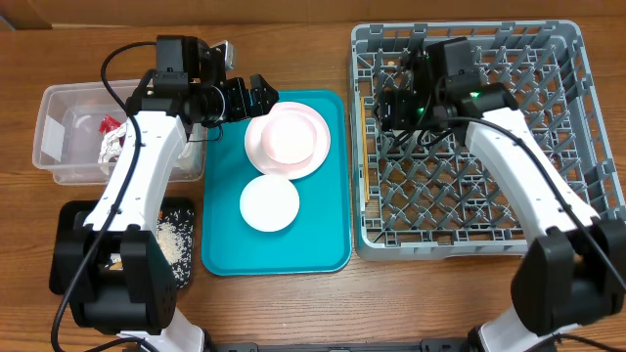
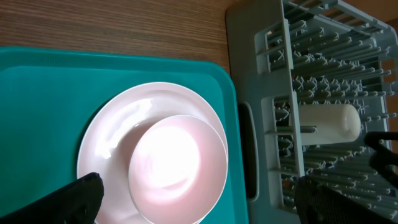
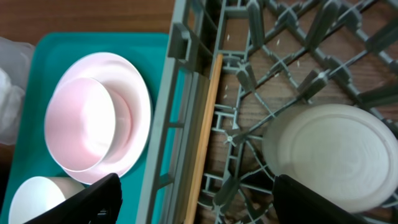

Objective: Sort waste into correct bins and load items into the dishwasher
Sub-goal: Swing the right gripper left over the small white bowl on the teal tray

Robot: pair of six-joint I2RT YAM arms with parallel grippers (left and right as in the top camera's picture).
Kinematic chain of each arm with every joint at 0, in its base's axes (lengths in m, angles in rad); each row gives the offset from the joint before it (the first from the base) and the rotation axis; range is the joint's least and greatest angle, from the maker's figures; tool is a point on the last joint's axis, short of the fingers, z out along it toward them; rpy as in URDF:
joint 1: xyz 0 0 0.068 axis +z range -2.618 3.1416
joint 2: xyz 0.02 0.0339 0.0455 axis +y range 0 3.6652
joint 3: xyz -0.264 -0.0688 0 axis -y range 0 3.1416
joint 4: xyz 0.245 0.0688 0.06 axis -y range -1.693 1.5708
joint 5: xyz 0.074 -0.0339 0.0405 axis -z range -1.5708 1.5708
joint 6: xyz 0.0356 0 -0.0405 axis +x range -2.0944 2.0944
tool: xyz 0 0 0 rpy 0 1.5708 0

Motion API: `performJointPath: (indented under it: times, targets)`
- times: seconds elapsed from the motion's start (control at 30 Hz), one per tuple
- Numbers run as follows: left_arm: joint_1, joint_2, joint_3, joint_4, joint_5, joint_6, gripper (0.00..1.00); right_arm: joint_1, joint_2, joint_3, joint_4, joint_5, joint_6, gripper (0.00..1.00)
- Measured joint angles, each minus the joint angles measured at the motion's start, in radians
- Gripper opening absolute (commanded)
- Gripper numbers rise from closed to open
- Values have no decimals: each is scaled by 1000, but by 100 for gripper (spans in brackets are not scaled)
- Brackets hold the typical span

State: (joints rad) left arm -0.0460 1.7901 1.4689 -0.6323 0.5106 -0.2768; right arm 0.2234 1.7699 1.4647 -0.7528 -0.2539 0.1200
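Waste is found nearest the robot's base: pale grains (image 1: pixel 174 242) are scattered in the black tray (image 1: pixel 186 207), which seems to be kept for food scraps. Just beyond, on the teal tray (image 1: pixel 323 244), a small white dish (image 1: pixel 269 203) is set alone; whether it is mouth up or down cannot be told. Farther along the same tray a bowl (image 1: pixel 291 139) is nested mouth up in the wide plate (image 1: pixel 259 156), a stack that probably has to be split before loading. Being round, these pieces have no long axis; only the way the opening faces matters for racking.

Level with the stack, at the table's left edge, the clear tub (image 1: pixel 59 108) is seen with a red wrapper (image 1: pixel 110 125) and crumpled white paper (image 1: pixel 78 132) inside, so dry litter is judged to be sorted already.

The left gripper (image 1: pixel 262 95) is held beside the plate's far-left rim with its fingers spread wide and nothing between them, apparently lined up on the stack.

Farthest off, inside the dish rack (image 1: pixel 548 108), the right gripper (image 3: pixel 198 193) is poised with its fingers apart, clamped on nothing. A white dish (image 3: pixel 329 155) is lodged among the pegs below it, base turned toward the camera. In the left wrist view a pale rounded shape (image 2: pixel 329 122) is seen lying sideways, its long axis across the rack; whether it is that same dish cannot be told.
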Motion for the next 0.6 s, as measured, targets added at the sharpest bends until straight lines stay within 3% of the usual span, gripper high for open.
performJointPath:
  times: [0.33,0.6]
  targets:
    - [0,0,0,0,0,0,100,0,-106,0,-23,6,0,80]
    - [0,0,0,0,0,0,100,74,-135,1,-124,-140,7,91]
